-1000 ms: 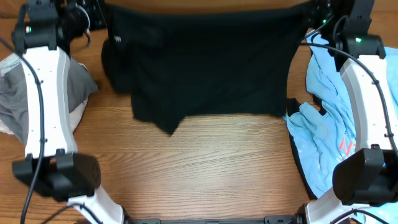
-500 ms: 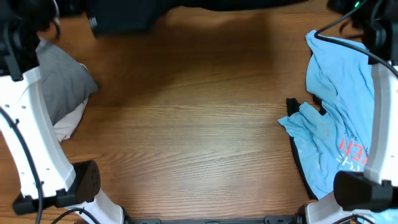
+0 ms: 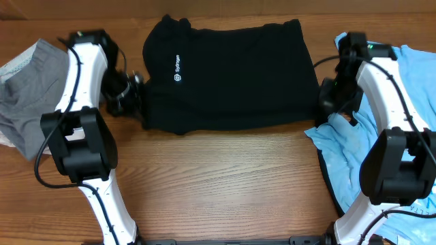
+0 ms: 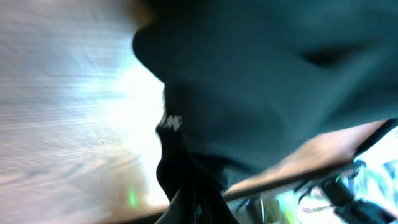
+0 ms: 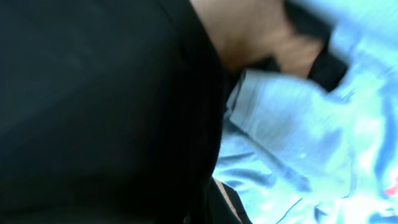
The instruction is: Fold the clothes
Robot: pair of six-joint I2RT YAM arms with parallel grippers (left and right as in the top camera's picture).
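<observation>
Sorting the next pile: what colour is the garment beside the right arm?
The garment is light blue; overhead view shows it best.

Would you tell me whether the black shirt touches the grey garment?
Apart. The overhead view shows the black shirt and the grey garment separated by the left arm and bare table.

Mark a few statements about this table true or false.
1. The black shirt lies spread out on the table. True.
2. The grey garment lies beside the right arm. False: the grey garment is by the left arm; a light blue shirt is by the right arm.
3. The black shirt bears a small white logo. True.
4. Both arms are drawn back, well clear of the black shirt. False: each reaches to one side edge of it.
</observation>
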